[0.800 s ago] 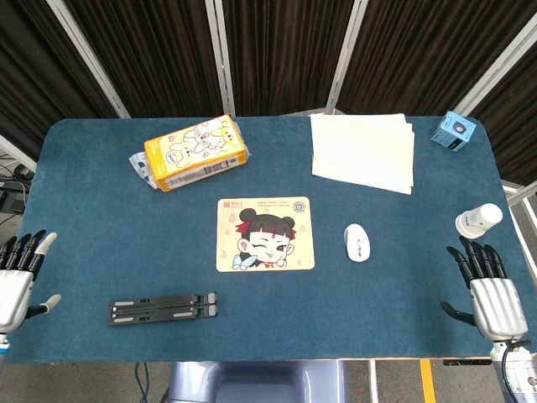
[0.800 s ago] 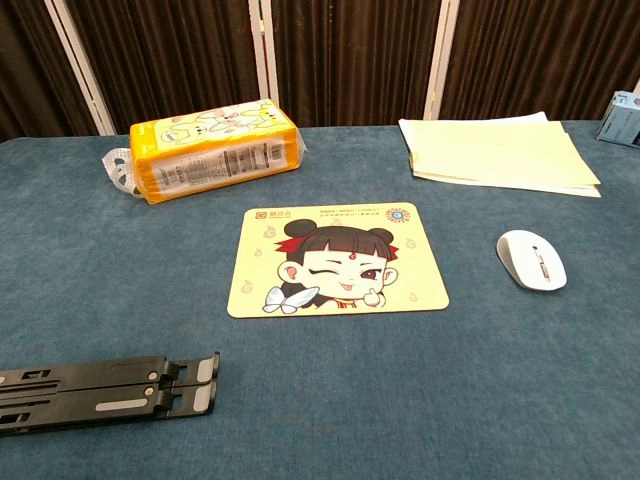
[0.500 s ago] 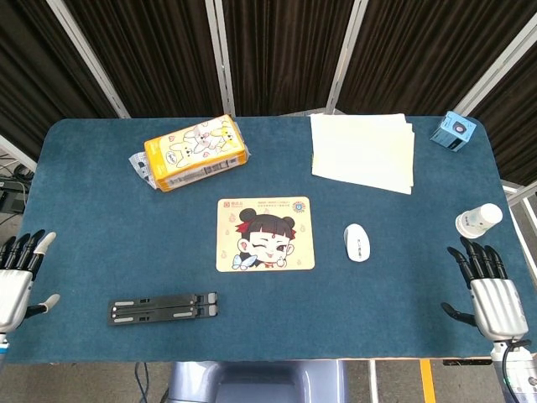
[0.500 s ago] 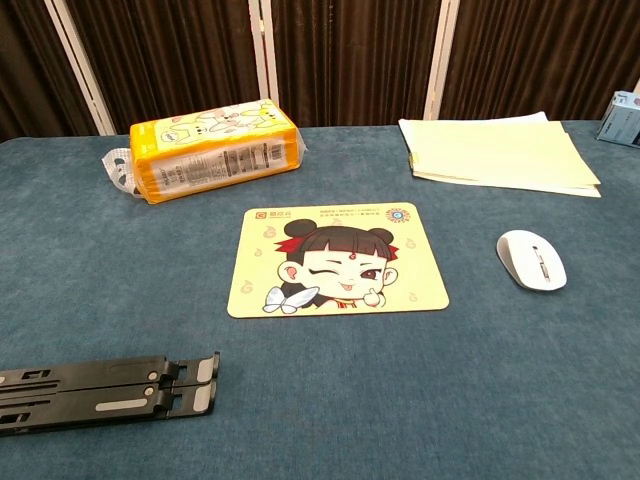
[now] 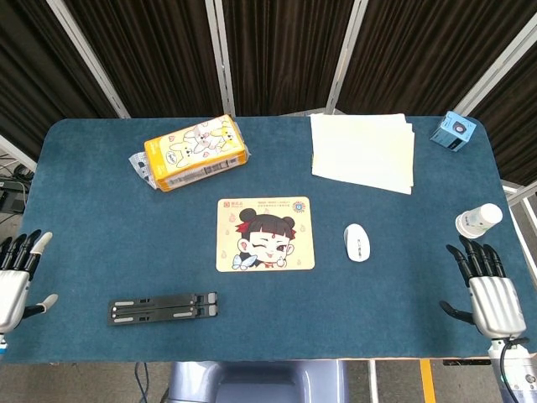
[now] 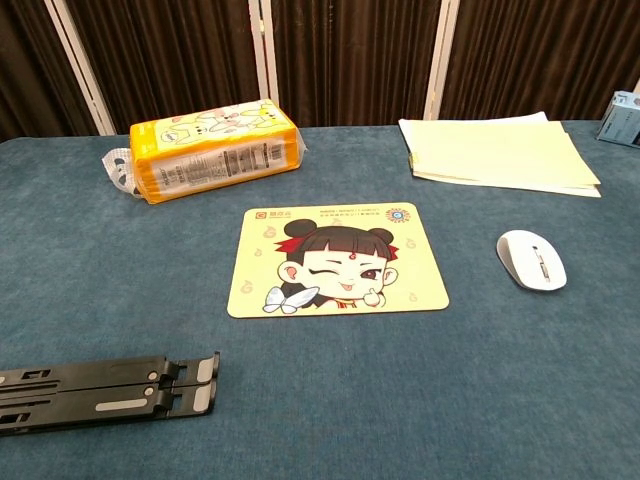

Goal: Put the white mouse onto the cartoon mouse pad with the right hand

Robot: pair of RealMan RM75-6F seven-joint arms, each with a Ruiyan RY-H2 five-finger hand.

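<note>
We are holding our right hand (image 5: 491,295) at the table's near edge, fingers spread and released around nothing, because the mouse (image 5: 357,242) is lying about level with the fingertips and off toward the thumb side, so the reach has not begun. The mouse is resting on the bare cloth just beside the pad (image 5: 265,234), apart from it, on the pad's edge nearer our right fingers, which should be keeping the carry short. Our left hand (image 5: 15,279) is likewise waiting with fingers apart and empty, since the task is leaving it out.
</note>
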